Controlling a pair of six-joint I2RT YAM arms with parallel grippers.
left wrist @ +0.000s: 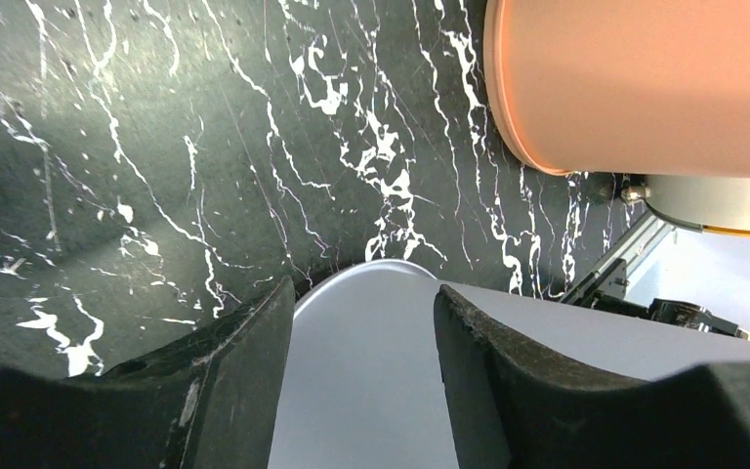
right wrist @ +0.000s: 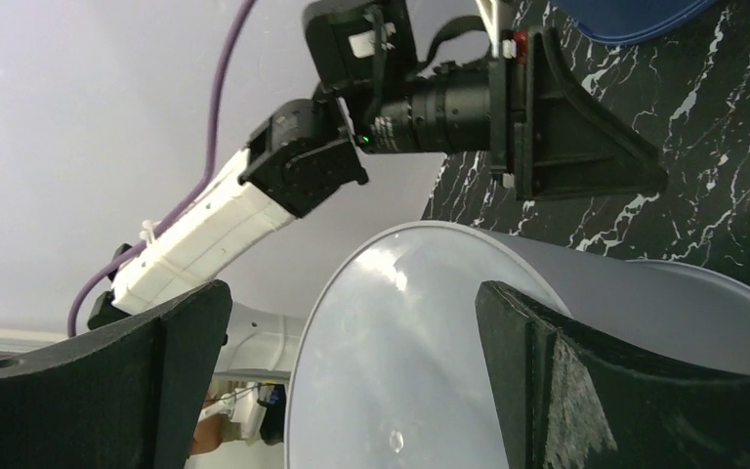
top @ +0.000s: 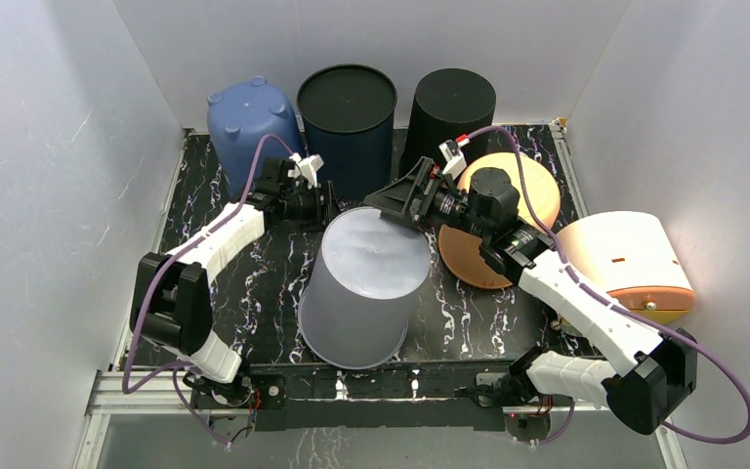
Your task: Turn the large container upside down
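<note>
The large grey container [top: 361,288] stands in the middle of the black marbled mat, its flat base up and its wide rim down near the front edge. My left gripper [top: 330,203] is open at the base's back left edge. In the left wrist view the grey wall [left wrist: 366,391] shows between its spread fingers [left wrist: 244,371]. My right gripper [top: 391,205] is open at the base's back right edge. In the right wrist view the grey base [right wrist: 400,362] fills the gap between its fingers [right wrist: 547,381]. I cannot tell whether either gripper touches the container.
A blue container [top: 249,122], a dark navy one [top: 347,107] and a black one [top: 452,103] stand along the back wall. An orange container [top: 503,210] stands upside down under the right arm. A cream container [top: 630,259] lies at the right edge.
</note>
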